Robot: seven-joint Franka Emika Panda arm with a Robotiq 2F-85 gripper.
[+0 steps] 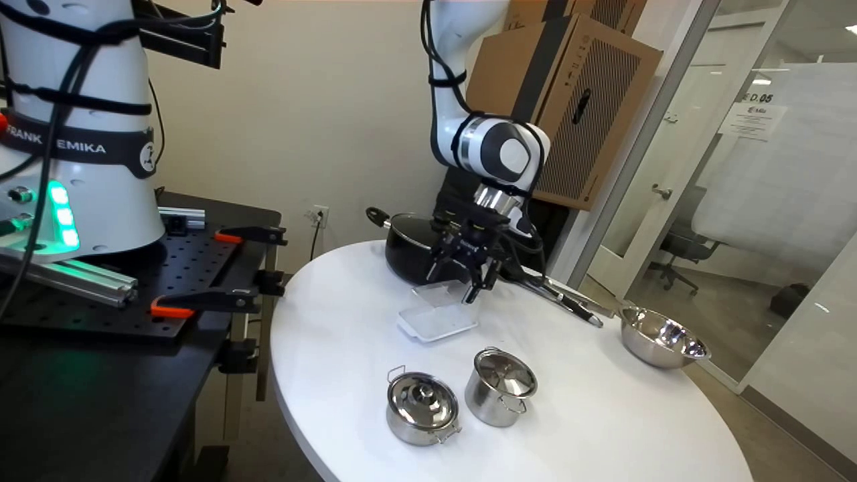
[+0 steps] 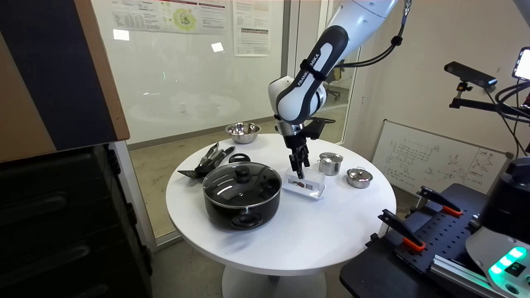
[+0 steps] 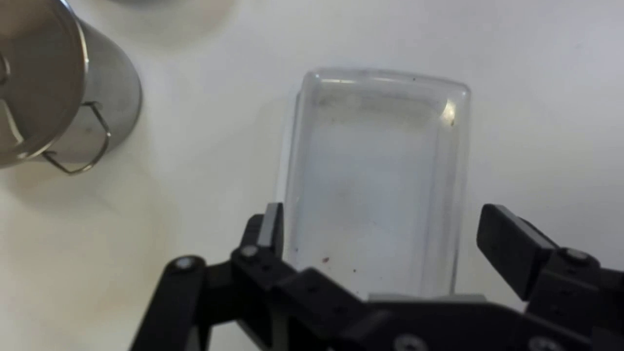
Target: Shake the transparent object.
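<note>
Clear container [image 3: 375, 180] is seen mid-frame in wrist view, long axis aligned nearly top to bottom, gripper [image 3: 382, 224] spread wide

The box [image 3: 378, 185] is clear and colourless, with dark and reddish specks [image 3: 325, 260] showing. The end effector [image 3: 382, 223] is black, the arm [image 2: 290, 107] white with black bands. The counter [image 2: 314, 231] is white; the small pots [image 1: 492, 405] and bowl [image 1: 659, 341] are silver, the large pot [image 2: 236, 213] black. The brown carton [image 1: 566, 110] has a black stripe and dark hatching.
</note>
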